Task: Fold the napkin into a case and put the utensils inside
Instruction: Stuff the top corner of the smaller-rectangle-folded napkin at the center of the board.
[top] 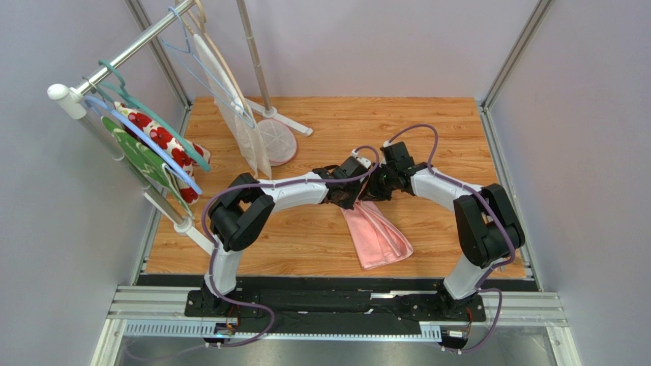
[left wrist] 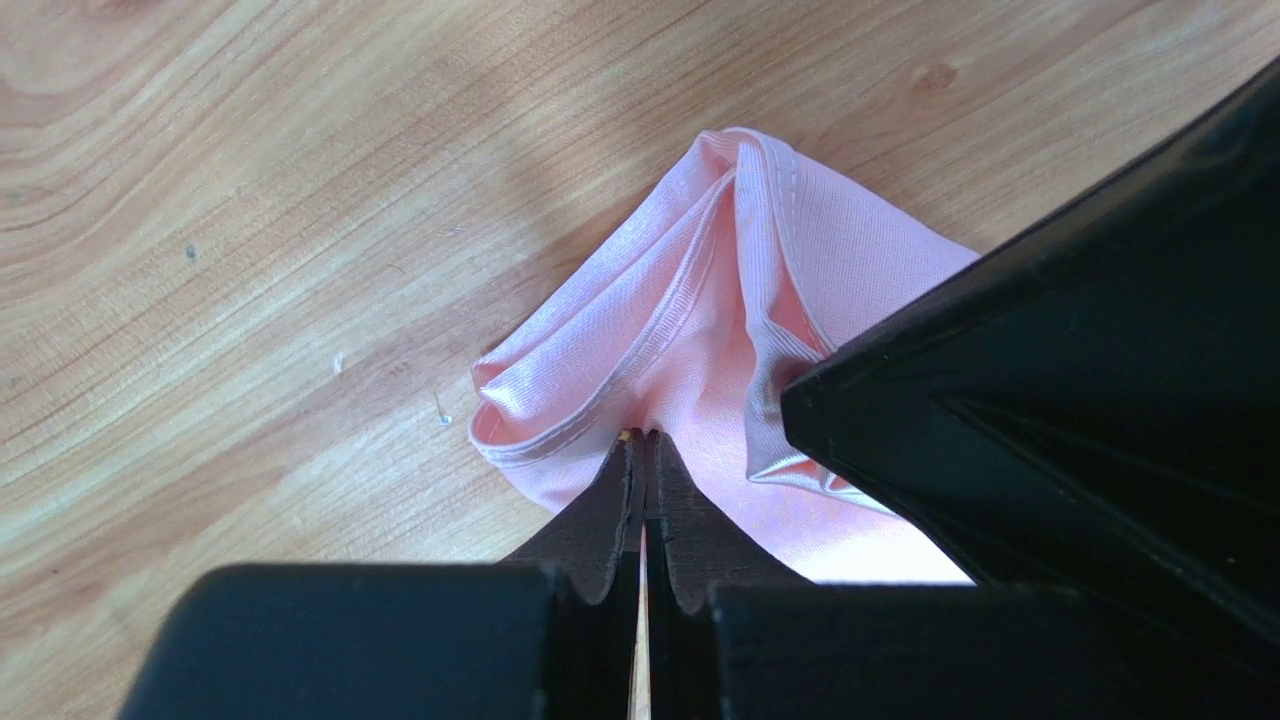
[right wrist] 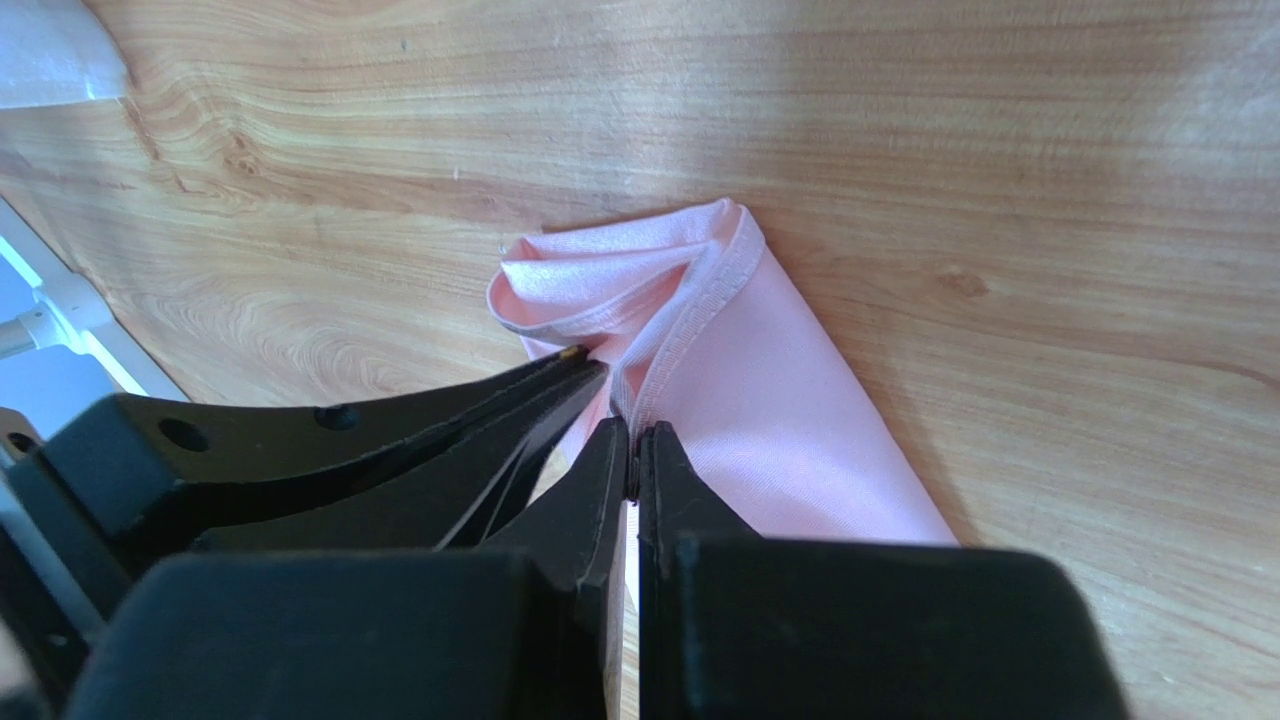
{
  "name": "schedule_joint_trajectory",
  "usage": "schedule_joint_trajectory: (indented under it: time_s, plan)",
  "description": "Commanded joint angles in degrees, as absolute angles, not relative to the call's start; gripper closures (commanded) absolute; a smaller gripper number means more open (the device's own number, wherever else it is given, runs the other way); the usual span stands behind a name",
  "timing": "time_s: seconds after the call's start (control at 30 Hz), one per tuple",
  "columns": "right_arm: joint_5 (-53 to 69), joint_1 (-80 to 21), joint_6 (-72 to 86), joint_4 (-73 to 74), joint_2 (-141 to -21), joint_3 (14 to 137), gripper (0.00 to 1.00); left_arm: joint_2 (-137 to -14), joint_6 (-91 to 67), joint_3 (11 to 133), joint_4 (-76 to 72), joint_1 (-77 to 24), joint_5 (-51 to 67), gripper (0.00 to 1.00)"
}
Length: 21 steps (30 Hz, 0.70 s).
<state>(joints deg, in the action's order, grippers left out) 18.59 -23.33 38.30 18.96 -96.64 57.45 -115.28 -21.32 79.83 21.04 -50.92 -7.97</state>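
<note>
Black left hand (left wrist: 643,444), arm stretched low across to mid-desk (top: 306,236), clenched on gathered top edge of napkin (top: 376,235). Right hand (right wrist: 633,435) just beside it, angled down, pinching same edge. Pink cloth fans out toward arm bases.

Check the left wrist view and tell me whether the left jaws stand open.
No, the left jaws are pressed shut on the pink napkin.
</note>
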Motion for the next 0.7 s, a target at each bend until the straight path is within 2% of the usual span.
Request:
schedule_joint_trajectory:
  time_s: [0.0,0.27,0.67]
  plan:
    - [20.0,-23.6,38.1,17.5,-93.8,56.7,1.00,-112.7,-22.5,81.9,21.5,-51.0,-7.9,1.00]
    - [22.4,-23.5,38.7,15.9,-93.4,54.7,1.00,-108.8,-29.1,77.7,16.2,-48.0,2.8,1.00]
    - [27.3,-23.5,46.8,4.3,-96.1,50.1,1.00,-106.3,-31.7,73.7,11.3,-47.6,4.6,1.00]
